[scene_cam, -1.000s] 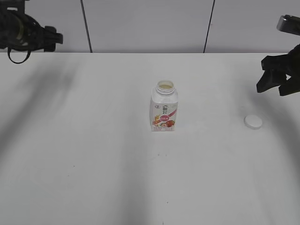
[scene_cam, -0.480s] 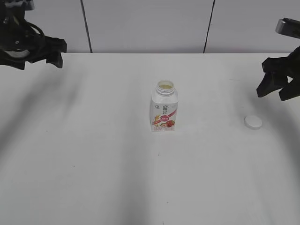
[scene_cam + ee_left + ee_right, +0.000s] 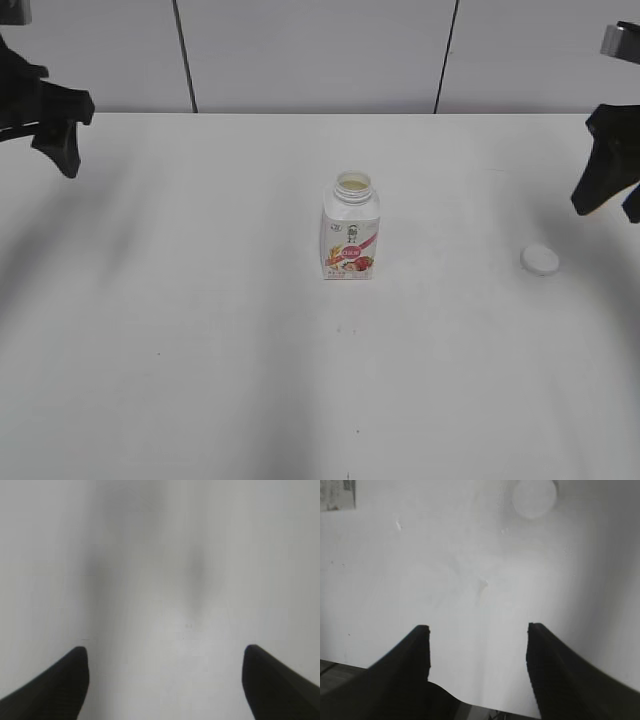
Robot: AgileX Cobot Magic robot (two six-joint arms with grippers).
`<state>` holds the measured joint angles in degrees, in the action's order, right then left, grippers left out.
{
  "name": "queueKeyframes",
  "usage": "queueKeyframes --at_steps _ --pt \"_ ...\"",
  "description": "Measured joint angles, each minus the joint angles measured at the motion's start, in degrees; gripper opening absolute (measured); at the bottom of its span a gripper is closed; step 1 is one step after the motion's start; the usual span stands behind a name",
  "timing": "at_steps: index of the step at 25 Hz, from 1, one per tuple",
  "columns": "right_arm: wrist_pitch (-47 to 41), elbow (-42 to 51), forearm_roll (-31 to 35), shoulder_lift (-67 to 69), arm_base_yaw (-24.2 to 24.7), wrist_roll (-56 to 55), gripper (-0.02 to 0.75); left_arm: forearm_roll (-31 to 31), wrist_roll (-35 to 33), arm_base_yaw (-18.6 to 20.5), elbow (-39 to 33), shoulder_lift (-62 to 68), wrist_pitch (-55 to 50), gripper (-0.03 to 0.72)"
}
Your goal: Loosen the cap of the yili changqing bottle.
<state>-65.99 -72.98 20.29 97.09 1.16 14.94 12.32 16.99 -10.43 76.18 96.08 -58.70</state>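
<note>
Looks basically done here: small squarish white plastic bottle with the pink-red fruit label [image 3: 351,237] standing upright mid-tabletop [image 3: 200,350] with an open neck, pale drink visible inside. Small round white plastic screw cap [image 3: 540,260] lying flat on the tabletop, well off to the right of the bottle, just below and inward of the right claw [image 3: 607,170]. Probably parked there to keep it clear of the bottle. Right claw [image 3: 477,645] spread wide, nothing between the fingers, cap [image 3: 534,497] ahead of it in the wrist view. Left claw [image 3: 50,120] up at the far left edge, well apart from everything, also released and empty [image 3: 162,680], only bare tabletop beneath
</note>
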Motion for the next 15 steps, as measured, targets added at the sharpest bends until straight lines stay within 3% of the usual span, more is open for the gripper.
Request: queueKeyframes --at_steps 6,11,15 --pt "-3.26 0.00 -7.81 -5.29 0.00 -4.33 0.483 -1.73 -1.65 0.00 0.00 -6.39 -8.62 0.551" --pt "-3.32 0.00 -8.45 -12.43 0.00 -5.07 0.483 -5.58 -1.84 0.00 -1.00 -14.19 -10.75 0.538" --pt "-3.43 0.74 -8.98 -19.56 0.00 -5.13 0.482 -7.74 -2.13 0.00 -6.32 -22.19 -10.94 0.524"
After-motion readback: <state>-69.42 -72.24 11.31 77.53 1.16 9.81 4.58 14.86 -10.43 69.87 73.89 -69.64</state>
